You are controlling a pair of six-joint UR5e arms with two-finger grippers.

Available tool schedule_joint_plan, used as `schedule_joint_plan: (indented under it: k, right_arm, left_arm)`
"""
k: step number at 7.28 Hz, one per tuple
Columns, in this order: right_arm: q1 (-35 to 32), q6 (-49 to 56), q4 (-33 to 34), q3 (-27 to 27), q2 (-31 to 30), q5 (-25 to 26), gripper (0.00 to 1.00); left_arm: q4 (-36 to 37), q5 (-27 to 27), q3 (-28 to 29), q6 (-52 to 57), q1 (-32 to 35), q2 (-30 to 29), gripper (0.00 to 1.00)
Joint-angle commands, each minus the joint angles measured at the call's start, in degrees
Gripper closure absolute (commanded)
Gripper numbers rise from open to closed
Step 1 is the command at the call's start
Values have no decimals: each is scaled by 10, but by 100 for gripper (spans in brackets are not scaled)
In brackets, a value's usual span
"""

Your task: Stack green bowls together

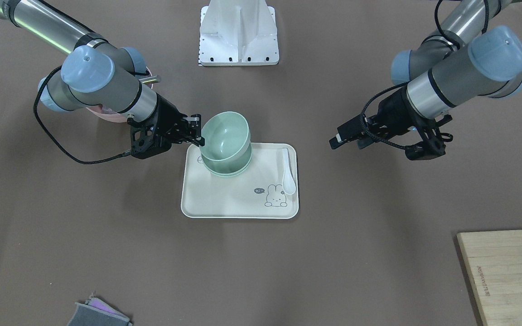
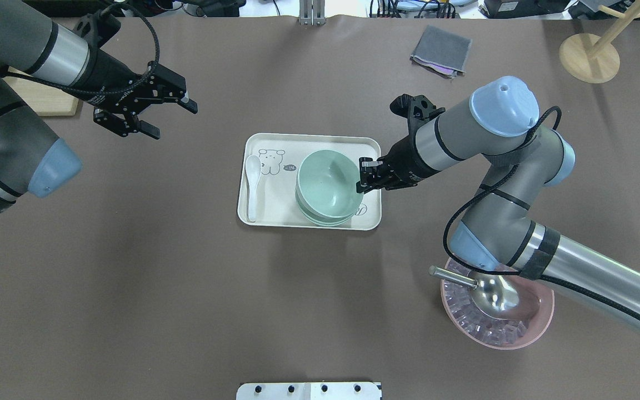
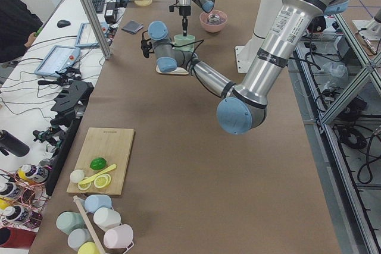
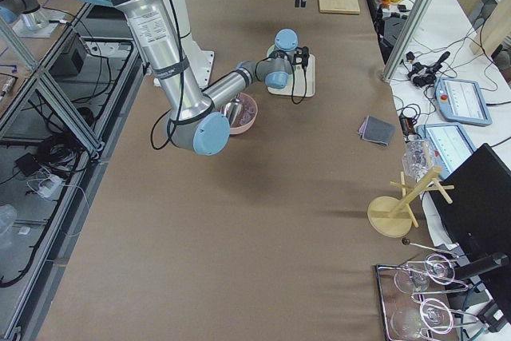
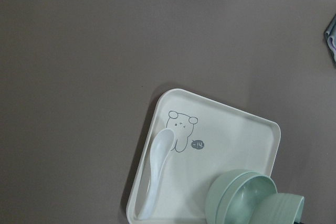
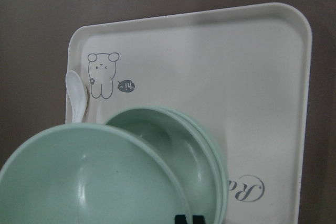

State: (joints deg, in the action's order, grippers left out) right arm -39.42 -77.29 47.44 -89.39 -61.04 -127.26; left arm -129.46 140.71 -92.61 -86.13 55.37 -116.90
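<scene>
Two green bowls (image 1: 227, 169) nested; right pincer (image 1: 199, 133) grips third bowl (image 1: 224, 136); left pincer (image 2: 174, 121) spread.

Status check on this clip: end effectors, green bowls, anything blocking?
Right end effector shut on third green bowl, tilted over two nested bowls on tray. Left end effector open, off tray. Spoon beside stack, not blocking.

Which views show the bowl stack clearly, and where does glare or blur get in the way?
Front-facing: green bowls sharp, soft shadows on the table. Right wrist: top bowl fills the foreground, slightly soft; tray crisp. Overhead: glare on the metal scoop.
</scene>
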Motion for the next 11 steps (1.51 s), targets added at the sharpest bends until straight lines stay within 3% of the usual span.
schedule_joint_plan:
  k: [1, 2, 6, 8, 9, 11]
  right_arm:
    - [-1, 3, 1, 1, 0, 1, 17]
    - [-1, 0, -2, 0, -3, 16, 0]
    - [-41, -1, 8, -26, -5, 17, 0]
    - [-96, 58, 125, -81, -17, 23, 0]
    - [-122, 146, 192, -97, -36, 24, 0]
    - [-196, 319, 267, -90, -73, -7, 0]
  left_arm:
    - [0, 0, 1, 1, 0, 0, 2]
    - [0, 0, 1, 0, 0, 0, 2]
    - [4, -1, -3, -1, 10, 4, 2]
    - [3, -36, -17, 31, 81, 27, 2]
    - [4, -60, -37, 151, 103, 83, 2]
    - [47, -94, -35, 318, 156, 128, 2]
